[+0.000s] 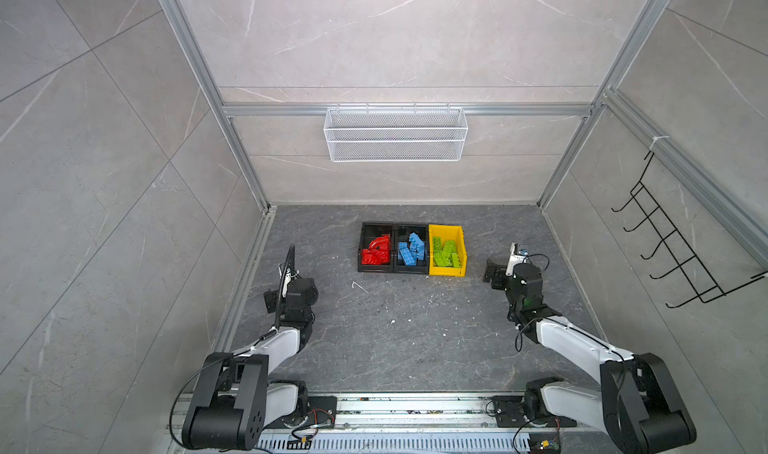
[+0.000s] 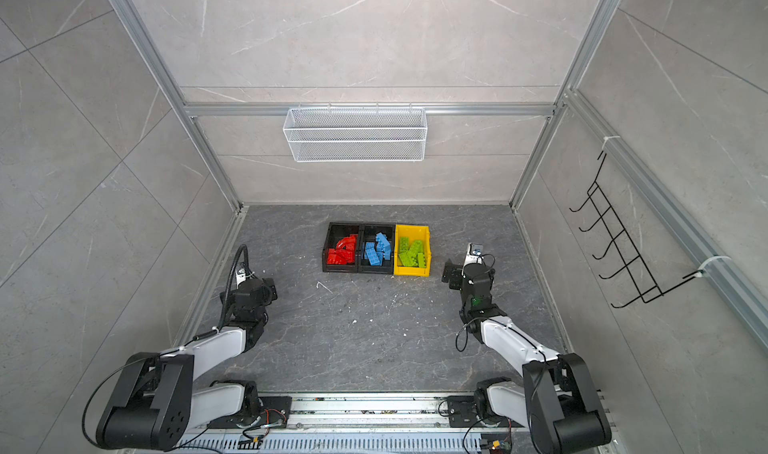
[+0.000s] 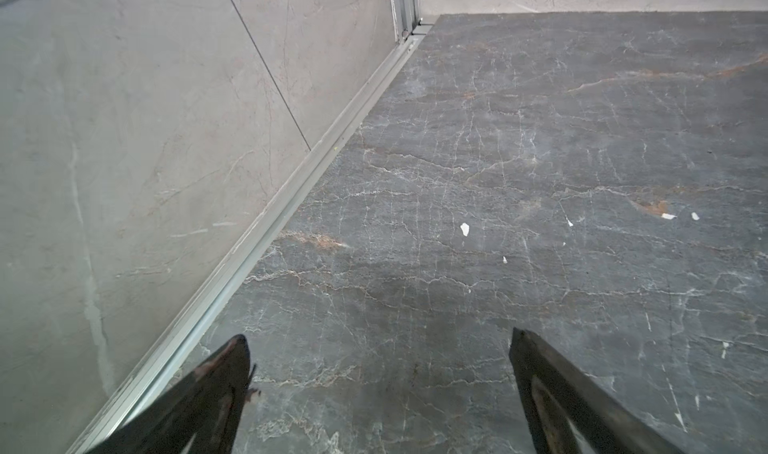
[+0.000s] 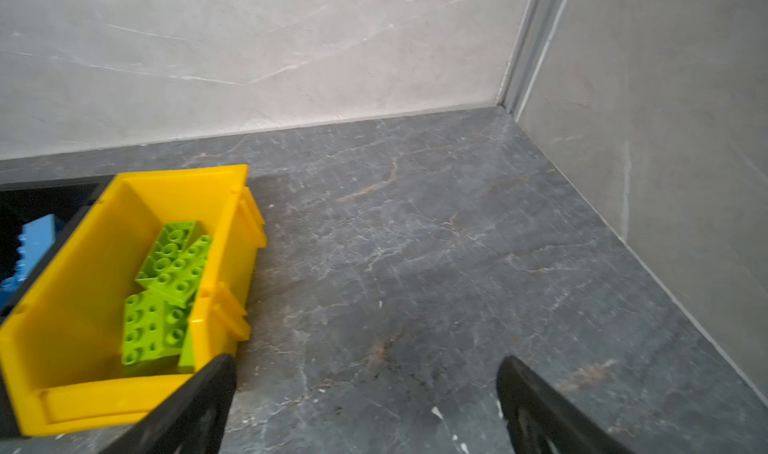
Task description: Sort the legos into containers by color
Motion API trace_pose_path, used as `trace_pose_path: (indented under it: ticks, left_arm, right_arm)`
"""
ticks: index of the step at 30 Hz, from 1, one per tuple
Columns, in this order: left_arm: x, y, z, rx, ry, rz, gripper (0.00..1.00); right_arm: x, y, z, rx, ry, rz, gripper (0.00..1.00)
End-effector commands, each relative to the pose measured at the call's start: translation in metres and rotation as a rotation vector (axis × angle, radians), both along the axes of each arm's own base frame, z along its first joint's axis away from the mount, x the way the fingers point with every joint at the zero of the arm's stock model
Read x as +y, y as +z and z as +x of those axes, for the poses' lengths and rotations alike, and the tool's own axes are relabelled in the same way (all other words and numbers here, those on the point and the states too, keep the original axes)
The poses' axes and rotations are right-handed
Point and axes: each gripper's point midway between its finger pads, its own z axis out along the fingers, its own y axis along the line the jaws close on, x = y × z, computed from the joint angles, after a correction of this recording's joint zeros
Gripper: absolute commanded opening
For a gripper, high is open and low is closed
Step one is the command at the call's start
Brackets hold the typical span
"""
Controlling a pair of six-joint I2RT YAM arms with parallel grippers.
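Three containers stand side by side at the back middle of the floor in both top views. The left black bin [image 1: 374,268] holds red legos [image 1: 376,251], the middle black bin [image 1: 409,270] holds blue legos [image 1: 411,250], and the yellow bin [image 1: 446,270] holds green legos [image 1: 446,253]. My right gripper [image 1: 494,273] hovers just right of the yellow bin [image 4: 232,240], open and empty [image 4: 365,360]; green legos [image 4: 166,290] show inside. My left gripper [image 1: 272,300] is by the left wall, far from the bins, open over bare floor [image 3: 378,339].
A white wire mesh basket [image 1: 395,134] hangs on the back wall. A black wire hook rack [image 1: 673,244] is on the right wall. An aluminium rail [image 3: 291,198] runs along the floor's left edge. Small white flecks [image 1: 359,285] dot the dark floor.
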Motion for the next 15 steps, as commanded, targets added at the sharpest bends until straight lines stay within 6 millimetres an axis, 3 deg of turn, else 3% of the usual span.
trace_pose_path:
  ticks: [1,3,6,7,9,13,15]
  left_arm:
    - [-0.011,0.03,0.023,-0.174,-0.086,-0.008,1.0]
    - [-0.01,0.022,0.029,-0.16,-0.098,-0.027,1.0]
    - [-0.015,0.009,0.042,-0.115,-0.147,-0.049,1.0]
    - [-0.019,0.006,0.045,-0.091,-0.166,-0.055,1.0]
    - [-0.016,0.003,0.051,-0.068,-0.167,-0.074,1.0]
    - [-0.013,0.0,0.055,-0.044,-0.175,-0.11,1.0]
    - [-0.013,0.0,0.055,-0.042,-0.174,-0.111,1.0]
  right_arm:
    - [-0.001,0.018,0.008,-0.106,0.036,-0.024,1.0]
    - [-0.006,0.016,0.011,-0.101,0.037,-0.026,1.0]
    - [-0.025,-0.021,0.006,0.003,-0.032,0.013,1.0]
    - [-0.026,-0.024,0.006,-0.031,-0.022,0.027,1.0]
    - [-0.023,-0.02,0.007,-0.051,0.007,0.011,1.0]
    - [-0.006,-0.046,0.019,-0.038,0.113,-0.004,1.0]
    - [-0.004,-0.047,0.016,-0.017,0.123,-0.011,1.0]
